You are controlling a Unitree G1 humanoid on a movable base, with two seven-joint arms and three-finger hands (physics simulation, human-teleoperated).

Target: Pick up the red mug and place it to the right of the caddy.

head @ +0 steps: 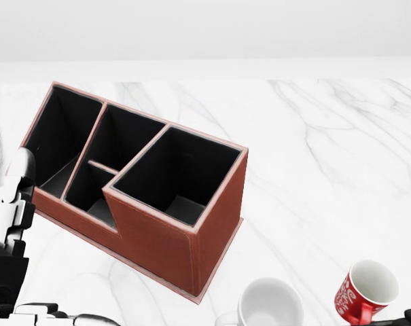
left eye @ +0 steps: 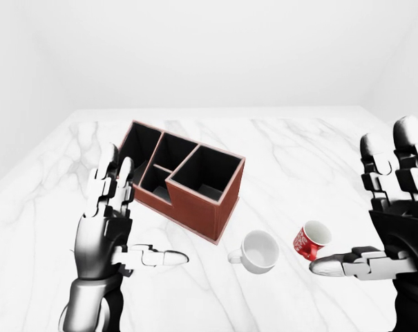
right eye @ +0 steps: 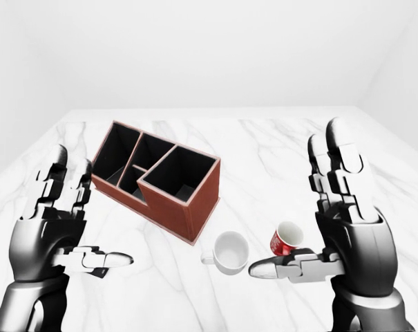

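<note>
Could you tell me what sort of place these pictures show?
Probably a bare simulated tabletop workspace rather than a furnished room: a white marble table against plain white walls, holding only a brown compartmented caddy, a white mug, a red mug and a small black object.

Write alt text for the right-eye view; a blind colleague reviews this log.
A red mug stands upright on a marble table, right of a white mug and a brown caddy. The right hand, open, is beside the red mug; the left hand is open at the left.

Bare simulated room: marble table (left eye: 312, 152), blank white walls (left eye: 215, 48).
</note>
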